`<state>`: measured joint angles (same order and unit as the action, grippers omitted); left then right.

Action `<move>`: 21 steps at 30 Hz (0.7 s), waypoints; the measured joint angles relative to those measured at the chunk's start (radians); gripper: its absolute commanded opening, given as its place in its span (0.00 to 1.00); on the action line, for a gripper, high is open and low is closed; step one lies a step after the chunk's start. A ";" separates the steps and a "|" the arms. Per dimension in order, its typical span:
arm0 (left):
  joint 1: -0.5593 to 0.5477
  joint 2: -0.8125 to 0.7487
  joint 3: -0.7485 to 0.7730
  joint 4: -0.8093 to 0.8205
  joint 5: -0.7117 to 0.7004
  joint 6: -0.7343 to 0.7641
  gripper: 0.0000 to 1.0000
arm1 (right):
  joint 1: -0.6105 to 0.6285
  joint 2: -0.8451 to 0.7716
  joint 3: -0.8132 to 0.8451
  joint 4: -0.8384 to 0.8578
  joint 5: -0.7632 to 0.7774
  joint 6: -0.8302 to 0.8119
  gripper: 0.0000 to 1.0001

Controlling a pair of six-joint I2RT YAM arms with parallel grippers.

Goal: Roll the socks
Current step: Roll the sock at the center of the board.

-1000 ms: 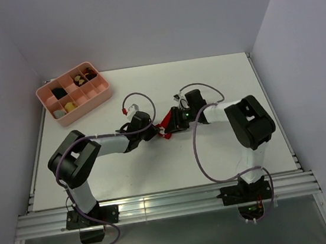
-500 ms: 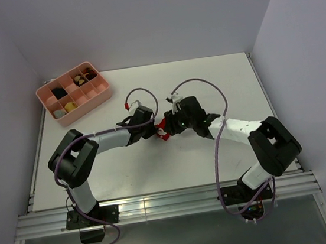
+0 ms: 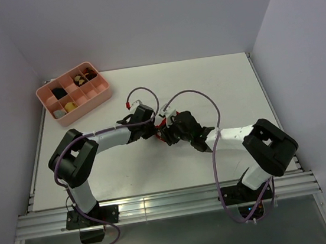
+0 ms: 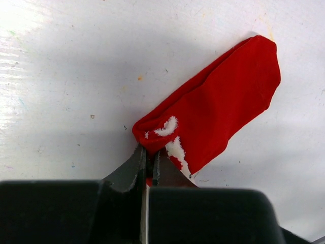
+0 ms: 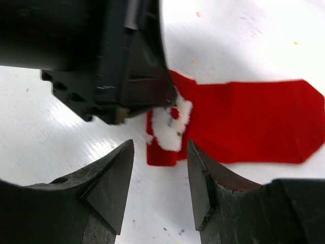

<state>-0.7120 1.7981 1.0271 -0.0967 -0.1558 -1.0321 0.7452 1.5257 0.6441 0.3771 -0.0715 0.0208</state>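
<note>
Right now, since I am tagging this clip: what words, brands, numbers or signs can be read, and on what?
None can be read.
White mark on the socks, at the end pinched by the left gripper: blotches only, no legible letters.
Pink tray: no text visible.

The right fingers (image 5: pixel 109 183) wider apart, now by the socks' (image 5: pixel 254 119) white-marked end

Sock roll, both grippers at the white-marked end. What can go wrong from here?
1. The left gripper pinches only a thin edge of the socks; that hold may slip once rolling starts.
2. The open right gripper hangs close beside the left one; closing there could knock it or miss the fabric.
</note>
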 measured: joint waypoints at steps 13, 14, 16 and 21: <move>0.003 0.002 0.002 -0.006 0.017 -0.001 0.01 | 0.049 0.109 0.029 0.043 0.035 -0.030 0.51; 0.004 0.002 0.002 -0.006 0.019 -0.001 0.00 | 0.049 0.114 0.031 0.044 0.037 -0.030 0.49; 0.007 0.002 0.002 -0.006 0.022 -0.001 0.01 | 0.049 0.130 0.040 0.045 0.044 -0.031 0.49; 0.013 0.002 0.002 -0.006 0.028 -0.001 0.01 | 0.049 0.161 0.056 0.039 0.077 -0.030 0.41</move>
<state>-0.6994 1.8000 1.0290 -0.1028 -0.1280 -1.0328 0.7944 1.6863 0.7006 0.4160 0.0059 -0.0090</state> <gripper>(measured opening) 0.044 0.444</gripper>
